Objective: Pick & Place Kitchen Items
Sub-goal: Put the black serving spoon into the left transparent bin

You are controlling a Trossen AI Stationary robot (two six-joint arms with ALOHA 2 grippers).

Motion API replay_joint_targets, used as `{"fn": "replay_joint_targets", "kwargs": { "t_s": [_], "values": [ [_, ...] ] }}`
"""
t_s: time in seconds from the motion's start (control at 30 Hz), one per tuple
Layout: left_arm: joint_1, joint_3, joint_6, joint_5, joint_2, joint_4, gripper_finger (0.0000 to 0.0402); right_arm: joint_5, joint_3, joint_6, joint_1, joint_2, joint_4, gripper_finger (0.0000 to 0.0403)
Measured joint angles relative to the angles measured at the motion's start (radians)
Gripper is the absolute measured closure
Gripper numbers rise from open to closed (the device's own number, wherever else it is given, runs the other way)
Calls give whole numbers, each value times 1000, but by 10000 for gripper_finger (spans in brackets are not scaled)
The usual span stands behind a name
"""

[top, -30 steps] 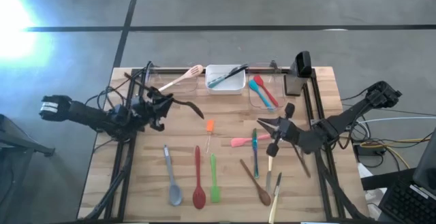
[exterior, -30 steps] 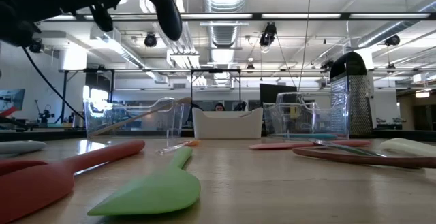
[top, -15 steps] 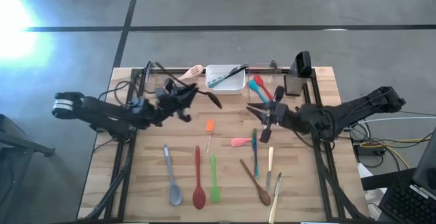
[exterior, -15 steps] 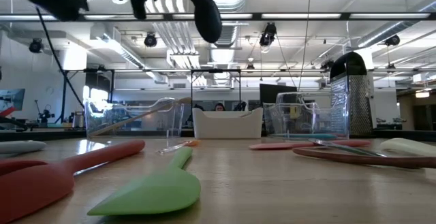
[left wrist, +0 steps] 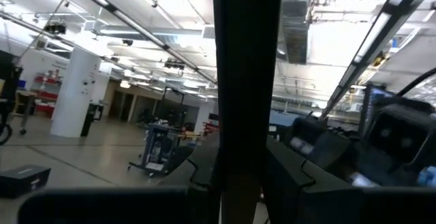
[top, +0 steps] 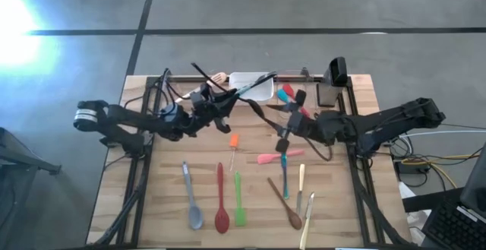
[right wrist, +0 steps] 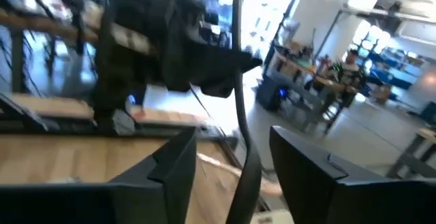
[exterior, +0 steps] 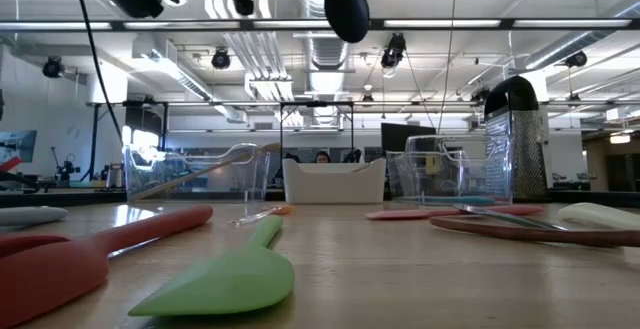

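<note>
A long black spoon point(top: 244, 102) hangs in the air over the table's middle, held by my left gripper point(top: 220, 107), which is shut on it. Its bowl point(exterior: 346, 9) is the lower end and points toward the table's right. My right gripper point(top: 282, 127) is just right of that bowl, open. In the right wrist view its fingers stand on either side of the spoon's lower end point(right wrist: 240, 163) without touching it. Other kitchen items lie on the near half of the table: a grey spoon point(top: 192, 203), a red spoon point(top: 221, 203) and a green spatula point(top: 238, 198). My left gripper pinches the black spoon's handle point(top: 228, 92) about halfway along, between its two fingers. The fingers come roughly level from the table's left and lie across the handle. The spoon is lifted clear and tilted, its free handle end point(top: 194, 67) up and its bowl down.
Along the far edge stand a clear tub with a wooden spoon point(top: 203, 87), a white tub point(top: 254, 94) with cutlery, a clear tub with red and blue spatulas point(top: 292, 102), and a grater point(top: 328, 92). Orange point(top: 233, 141), pink point(top: 269, 157) and teal point(top: 285, 175) utensils lie mid-table.
My left gripper has carried the black spoon toward the table's right edge and a little higher, the spoon staying tilted with its bowl down. My right gripper has gone toward the far edge and the left, up to the spoon's bowl.
</note>
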Motion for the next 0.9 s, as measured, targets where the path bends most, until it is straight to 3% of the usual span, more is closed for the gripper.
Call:
{"fn": "replay_joint_targets", "kwargs": {
  "t_s": [0.2,0.57,0.73,0.9],
  "values": [
    [0,47,-14,35,13,-50,328,1,126,46,-66,97,-146,200],
    [0,60,-14,50,9,-84,328,0,383,60,-128,302,-356,205],
    [0,60,-15,57,2,-108,328,61,450,83,-138,346,-453,252],
    [0,58,-14,58,-1,-111,328,81,473,100,-137,341,-512,356]
  ]
}}
